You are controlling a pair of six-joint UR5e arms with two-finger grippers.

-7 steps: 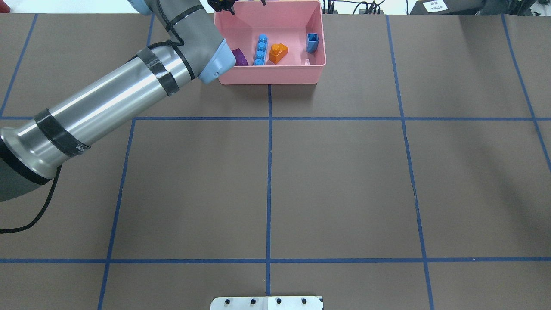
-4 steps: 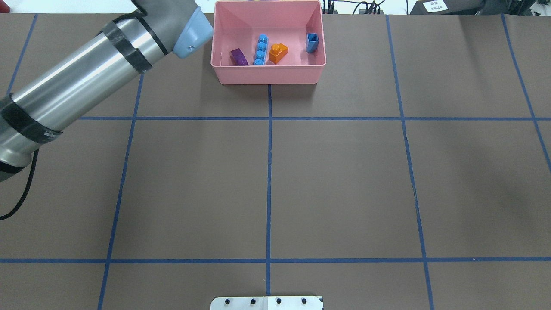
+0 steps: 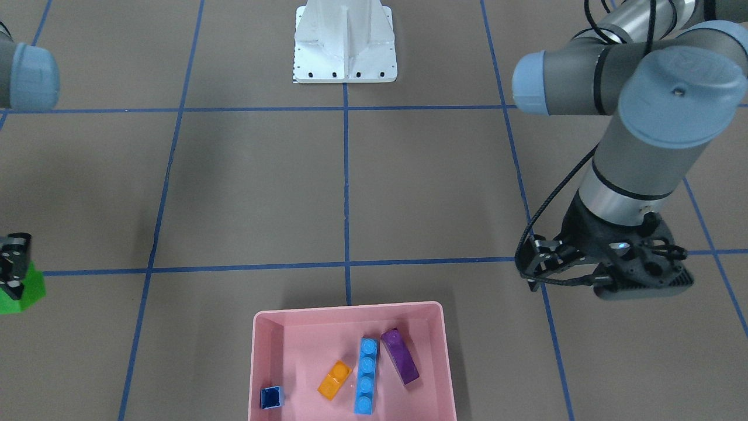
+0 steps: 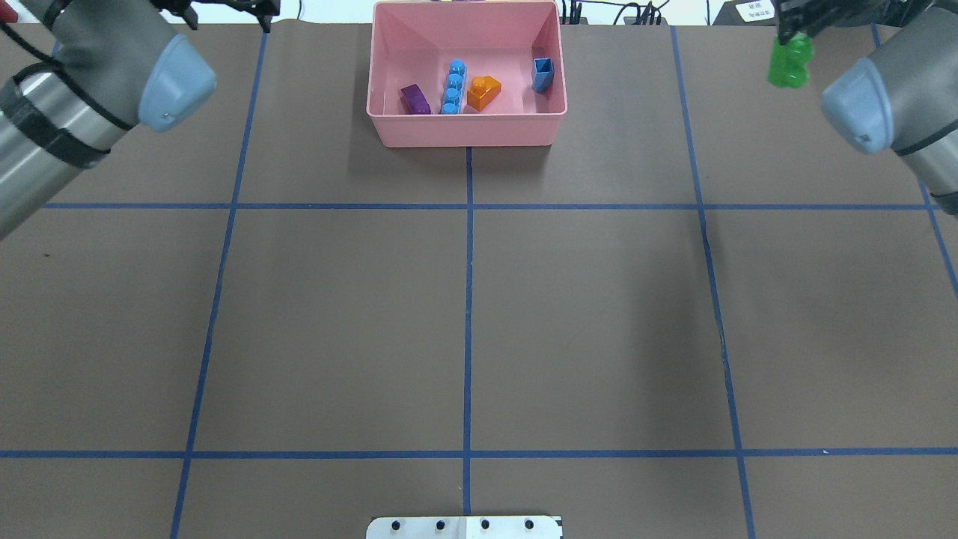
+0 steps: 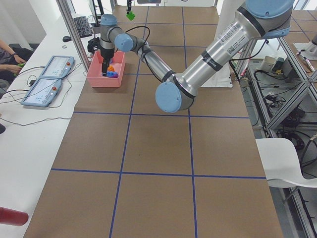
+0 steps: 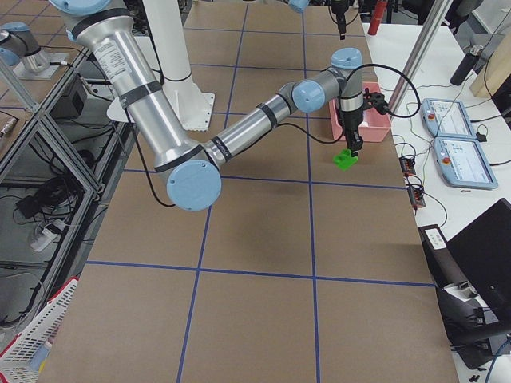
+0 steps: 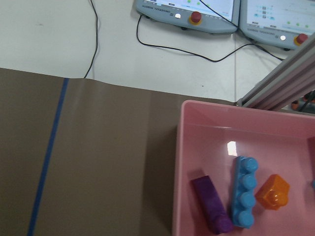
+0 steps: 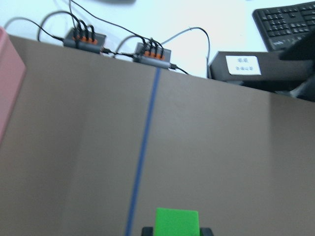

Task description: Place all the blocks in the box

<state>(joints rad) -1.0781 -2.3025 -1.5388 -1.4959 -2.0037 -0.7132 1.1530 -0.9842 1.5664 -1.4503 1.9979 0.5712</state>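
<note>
green block point(image 4: 788, 64) in right tool point(image 4: 793, 34)

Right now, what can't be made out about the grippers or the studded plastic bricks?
Left gripper: mostly cut off by the overhead view's top edge.
Green studded plastic brick: cropped by the front-facing view's left edge and the right wrist view's bottom edge; contact with the table unclear.
Tiny blue plastic brick: just a sliver at the left wrist view's right edge.

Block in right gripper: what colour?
Green. The block held by the right gripper shows best in the overhead exterior view.
</note>
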